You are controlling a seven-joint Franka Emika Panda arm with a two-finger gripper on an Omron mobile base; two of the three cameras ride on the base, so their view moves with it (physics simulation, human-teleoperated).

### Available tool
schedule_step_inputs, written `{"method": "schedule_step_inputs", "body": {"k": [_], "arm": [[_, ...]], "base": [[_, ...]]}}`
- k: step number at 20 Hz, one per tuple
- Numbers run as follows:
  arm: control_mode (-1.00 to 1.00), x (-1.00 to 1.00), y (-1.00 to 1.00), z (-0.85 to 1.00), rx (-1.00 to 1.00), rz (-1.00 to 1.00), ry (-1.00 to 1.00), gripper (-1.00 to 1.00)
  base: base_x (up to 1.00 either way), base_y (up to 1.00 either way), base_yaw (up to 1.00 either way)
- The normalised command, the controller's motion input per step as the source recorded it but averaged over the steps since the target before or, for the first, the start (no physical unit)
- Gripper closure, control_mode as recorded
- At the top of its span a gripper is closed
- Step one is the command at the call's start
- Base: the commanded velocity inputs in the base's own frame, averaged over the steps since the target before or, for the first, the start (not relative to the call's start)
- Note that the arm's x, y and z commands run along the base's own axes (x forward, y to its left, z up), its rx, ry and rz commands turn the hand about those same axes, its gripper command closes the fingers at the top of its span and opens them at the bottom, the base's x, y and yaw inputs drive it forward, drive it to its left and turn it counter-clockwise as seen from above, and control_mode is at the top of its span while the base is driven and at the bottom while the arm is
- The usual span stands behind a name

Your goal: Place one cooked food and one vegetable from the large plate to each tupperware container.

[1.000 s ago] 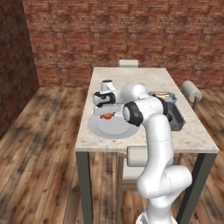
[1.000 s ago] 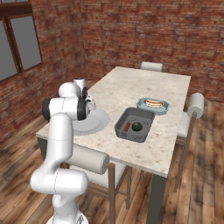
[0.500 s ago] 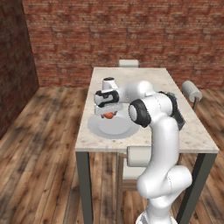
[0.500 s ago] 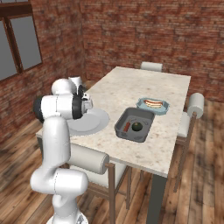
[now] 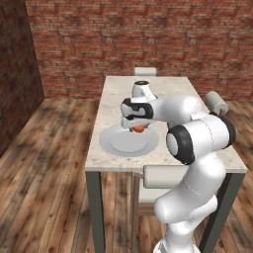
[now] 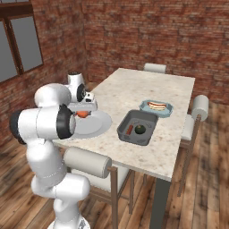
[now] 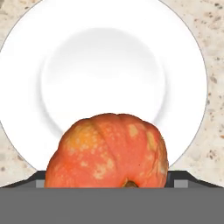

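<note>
Over the last second the claw [image 5: 137,122] has lifted the tomato and carried it to the right above the large plate [image 7: 109,65], one finger on either side of it. The jaws are closed on the fruit, held apart by its width, so the claw is gripping it. The tomato sits directly between the fingers, in the air above the plate, and the plate beneath the claw carries nothing else. That suggests the last item is already gripped and being carried. Well away to the claw's right across the counter [image 6: 134,89], the dark-grey tub [image 6: 132,137] holds the skewered sausage [image 6: 129,130] and the dark green ball [image 6: 140,129]. The light-blue tub [image 6: 166,112] just beyond it holds the hot dog [image 6: 155,105] alone. Judging by that, the tomato belongs in the blue tub.
</note>
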Motion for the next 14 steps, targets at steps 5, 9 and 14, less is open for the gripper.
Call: {"method": "schedule_step_inputs", "body": {"k": [5,9,14], "arm": [[-1.0,-1.0,-0.55,0.82,0.0,-0.01,-0.01,1.0],[-1.0,-1.0,-0.45,0.47,0.0,-0.03,-0.1,1.0],[-1.0,-1.0,-0.29,0.42,0.0,-0.04,-0.02,1.0]], "base": [[0.0,0.0,0.0],[0.0,0.0,0.0],[0.0,0.0,0.0]]}}
